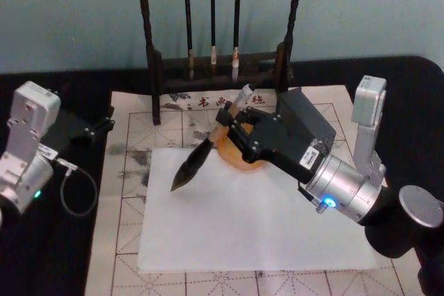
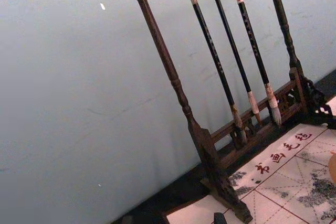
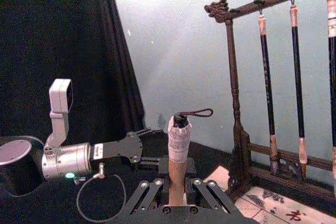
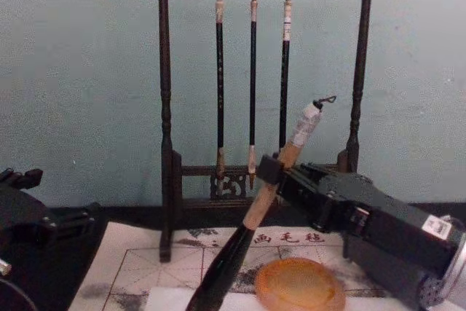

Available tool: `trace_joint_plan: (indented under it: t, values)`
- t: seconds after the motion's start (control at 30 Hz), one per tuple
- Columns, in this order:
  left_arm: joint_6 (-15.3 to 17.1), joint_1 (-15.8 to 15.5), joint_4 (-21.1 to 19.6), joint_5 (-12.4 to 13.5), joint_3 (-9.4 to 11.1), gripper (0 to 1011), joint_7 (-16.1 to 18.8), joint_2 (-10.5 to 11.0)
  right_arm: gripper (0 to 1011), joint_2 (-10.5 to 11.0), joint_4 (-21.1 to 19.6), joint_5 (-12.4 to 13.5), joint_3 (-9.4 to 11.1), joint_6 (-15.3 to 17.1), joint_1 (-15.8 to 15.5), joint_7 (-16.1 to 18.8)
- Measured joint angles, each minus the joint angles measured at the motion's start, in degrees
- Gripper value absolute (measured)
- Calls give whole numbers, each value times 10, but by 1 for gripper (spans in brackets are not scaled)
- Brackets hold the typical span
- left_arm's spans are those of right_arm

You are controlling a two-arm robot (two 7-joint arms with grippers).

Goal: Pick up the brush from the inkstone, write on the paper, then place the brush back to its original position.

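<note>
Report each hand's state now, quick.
Left hand: parked at the left, open and empty.
Right hand: closed on the brush, gripping its tan handle.

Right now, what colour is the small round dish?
Orange-amber; the inkstone shows best in the chest view.

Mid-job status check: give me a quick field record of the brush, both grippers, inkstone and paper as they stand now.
brush: lifted, tilted, tuft down over the paper
right gripper: shut on the brush's bamboo handle, above the inkstone
left gripper: parked at far left, off the paper
inkstone: at the paper's far edge, no brush resting on it
paper: white sheet; tip contact cannot be told
rack: behind, three thin brushes hanging
</note>
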Motion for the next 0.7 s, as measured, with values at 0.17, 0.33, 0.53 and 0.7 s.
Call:
trace_joint_plan:
  t: [0.17,0.33,0.53,0.7]
  values:
    - [0,0,0,0,0,1001,0,0,187,-1,1,-1,0,0,0,0]
    - [0,0,0,0,0,1001,0,0,187,-1,2,-4,2,0,-1,0]
    - [0,0,0,0,0,1001,0,0,187,1,4,-7,4,-1,-3,0]
    - [0,0,0,0,0,1001,0,0,187,1,6,-9,5,-2,-4,0]
